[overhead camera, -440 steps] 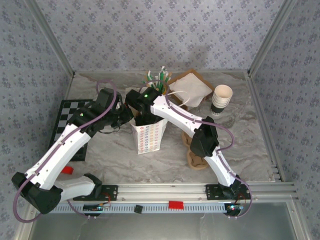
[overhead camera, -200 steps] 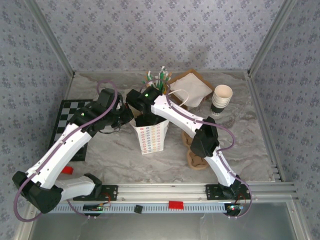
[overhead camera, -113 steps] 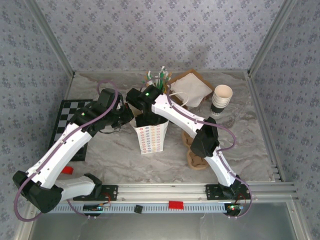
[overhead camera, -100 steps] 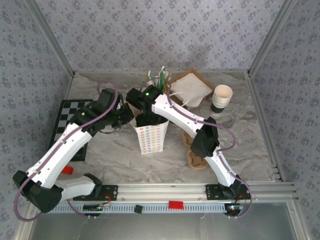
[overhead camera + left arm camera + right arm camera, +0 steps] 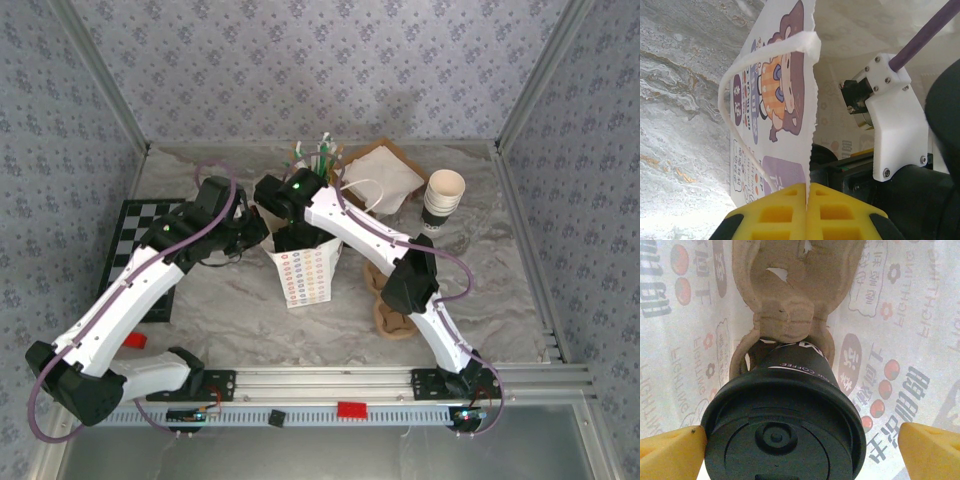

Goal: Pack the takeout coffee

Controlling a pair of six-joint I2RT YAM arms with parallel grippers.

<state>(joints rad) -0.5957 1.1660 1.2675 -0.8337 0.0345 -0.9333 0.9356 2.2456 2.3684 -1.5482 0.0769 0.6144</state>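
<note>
A white printed paper bag [image 5: 305, 272] stands upright mid-table. My left gripper [image 5: 807, 192] is shut on the bag's serrated rim [image 5: 812, 75] and holds its mouth apart, beside the white handle [image 5: 740, 80]. From above, my right gripper [image 5: 298, 236] reaches down into the bag. Inside, a black takeout coffee cup [image 5: 782, 435] with a black lid sits in a brown pulp carrier [image 5: 790, 315] on the bag's floor. The right gripper [image 5: 802, 452] is open. One yellow finger stands on each side of the lid, and the right-hand fingertip [image 5: 927, 450] is clear of it.
A stack of paper cups [image 5: 443, 200] stands at the back right. Napkins on a brown box [image 5: 380, 178] and green-tipped sticks [image 5: 315, 155] lie behind the bag. Another pulp carrier [image 5: 395, 312] lies right of the bag, and a checkered board [image 5: 140, 240] lies to the left.
My right wrist has drawn slightly up and back at the bag's mouth. The left arm has stayed where it was, and the bag's lower part has shifted slightly to the right.
</note>
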